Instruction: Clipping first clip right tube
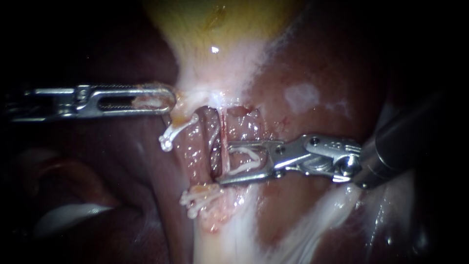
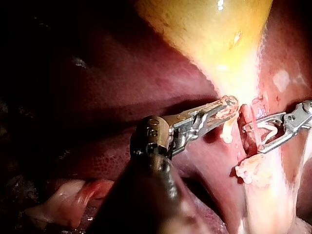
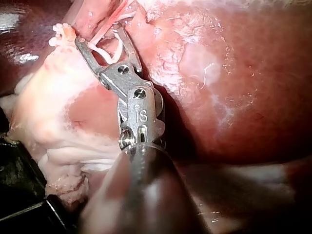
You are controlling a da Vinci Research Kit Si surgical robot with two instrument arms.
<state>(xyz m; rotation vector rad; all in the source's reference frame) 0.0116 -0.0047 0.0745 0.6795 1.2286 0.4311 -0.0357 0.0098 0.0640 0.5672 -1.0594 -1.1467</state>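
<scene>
Wet dark-red liver (image 1: 337, 58) fills the background, lit at centre, black toward the edges.

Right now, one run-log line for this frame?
left instrument: jaws shut on tissue | right instrument: jaws hold open clip astride right tube

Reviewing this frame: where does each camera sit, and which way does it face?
Endoscope: close above the liver, facing the gallbladder; left instrument and right instrument show.
Left wrist: behind the left instrument, looking along it toward the gallbladder.
Right wrist: behind the right instrument, looking toward the clip.
All three share the clip-carrying right instrument.
</scene>
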